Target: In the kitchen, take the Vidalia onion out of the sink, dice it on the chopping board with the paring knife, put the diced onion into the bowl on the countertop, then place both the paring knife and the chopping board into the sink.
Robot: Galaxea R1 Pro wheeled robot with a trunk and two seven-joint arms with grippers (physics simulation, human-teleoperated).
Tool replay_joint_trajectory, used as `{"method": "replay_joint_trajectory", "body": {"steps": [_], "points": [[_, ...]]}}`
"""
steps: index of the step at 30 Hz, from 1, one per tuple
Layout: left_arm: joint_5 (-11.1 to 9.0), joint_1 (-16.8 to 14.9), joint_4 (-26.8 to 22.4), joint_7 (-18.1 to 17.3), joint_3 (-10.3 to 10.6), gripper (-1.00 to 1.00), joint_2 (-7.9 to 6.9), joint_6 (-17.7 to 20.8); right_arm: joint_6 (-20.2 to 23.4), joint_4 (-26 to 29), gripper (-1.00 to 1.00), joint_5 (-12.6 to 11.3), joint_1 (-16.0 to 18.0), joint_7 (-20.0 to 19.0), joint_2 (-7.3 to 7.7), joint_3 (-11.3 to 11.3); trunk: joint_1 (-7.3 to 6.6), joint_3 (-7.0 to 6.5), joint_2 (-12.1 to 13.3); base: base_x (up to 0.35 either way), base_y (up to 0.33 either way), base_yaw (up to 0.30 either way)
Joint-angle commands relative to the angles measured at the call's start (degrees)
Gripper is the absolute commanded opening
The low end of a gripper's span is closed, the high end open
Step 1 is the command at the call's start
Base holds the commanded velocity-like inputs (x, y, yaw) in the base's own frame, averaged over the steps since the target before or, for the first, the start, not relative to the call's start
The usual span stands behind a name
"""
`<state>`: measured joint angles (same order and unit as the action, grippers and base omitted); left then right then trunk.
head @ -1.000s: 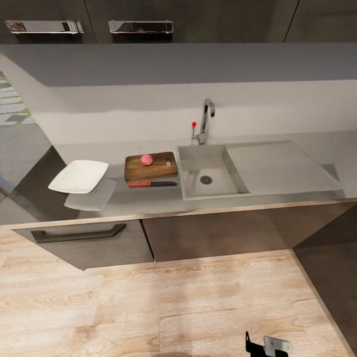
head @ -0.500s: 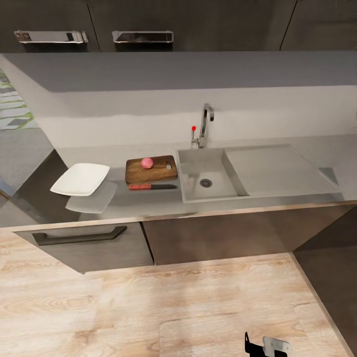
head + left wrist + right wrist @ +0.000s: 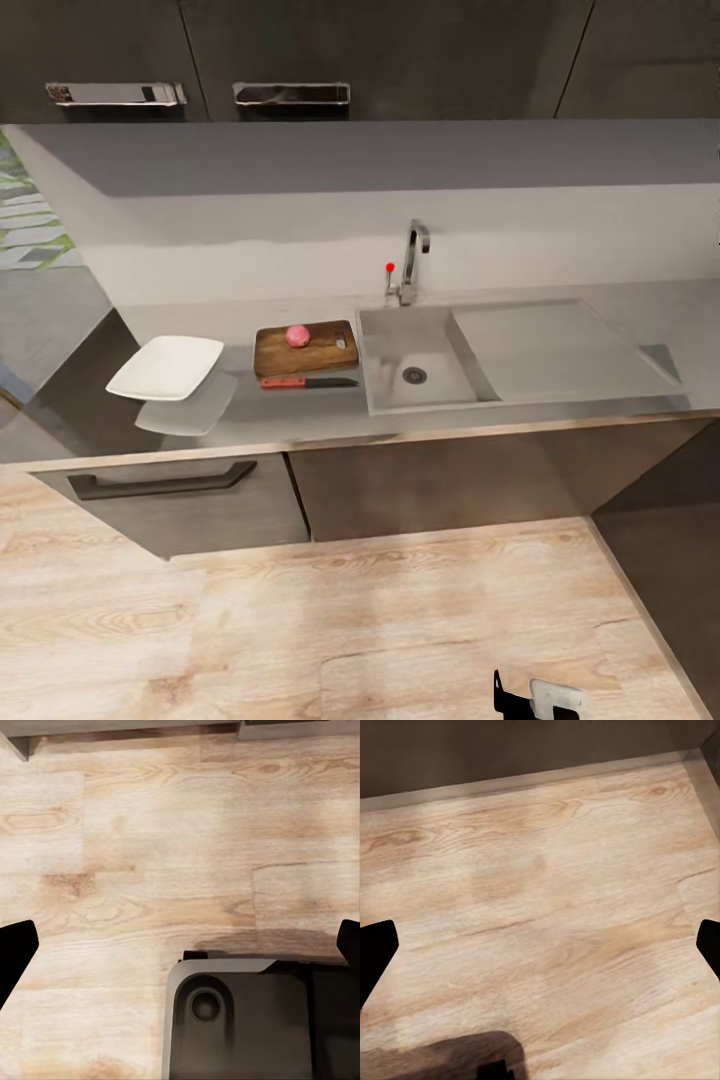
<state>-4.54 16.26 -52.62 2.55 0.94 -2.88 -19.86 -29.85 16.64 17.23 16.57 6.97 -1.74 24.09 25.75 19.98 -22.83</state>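
Fingers [image 3: 15,952] spread over floor [image 3: 180,855], onion [image 3: 297,335] on chopping board [image 3: 305,348]

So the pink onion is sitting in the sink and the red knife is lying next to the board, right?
Not quite. The onion is sitting on the chopping board, not in the sink, whose basin holds nothing but its drain. The head view shows it. The red-handled paring knife does lie next to the board, on the countertop.
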Motion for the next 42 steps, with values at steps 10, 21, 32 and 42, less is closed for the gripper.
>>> {"method": "replay_joint_trajectory", "body": {"steps": [10, 21, 32, 42], "points": [[-0.46, 0.0, 0.06, 0.09, 0.12, 1.0, -0.03, -0.09, -0.05, -0.63, 1.0, 0.61, 0.04, 0.33, -0.04, 0.25, 0.04, -0.84, -0.09, 0.0, 0.0, 0.0], [-0.46, 0.0, 0.51, 0.09, 0.12, 1.0, -0.03, -0.09, -0.05, -0.73, 1.0, 0.61, 0.04, 0.33, -0.11, 0.25, 0.04, -1.85, -0.09, 0.0, 0.065, 0.0], [-0.46, 0.0, 0.9, 0.09, 0.12, 1.0, -0.03, -0.09, -0.11, -0.72, 1.0, 0.64, 0.04, 0.33, -0.11, 0.21, 0.04, -2.86, -0.09, 0.0, 0.297, 0.0], [-0.46, 0.0, 1.28, 0.09, 0.12, 1.0, -0.03, -0.16, -0.12, -0.72, 1.0, 0.68, 0.04, 0.33, -0.09, 0.21, 0.04, -3.78, -0.09, 0.0, 0.075, 0.0]]}}
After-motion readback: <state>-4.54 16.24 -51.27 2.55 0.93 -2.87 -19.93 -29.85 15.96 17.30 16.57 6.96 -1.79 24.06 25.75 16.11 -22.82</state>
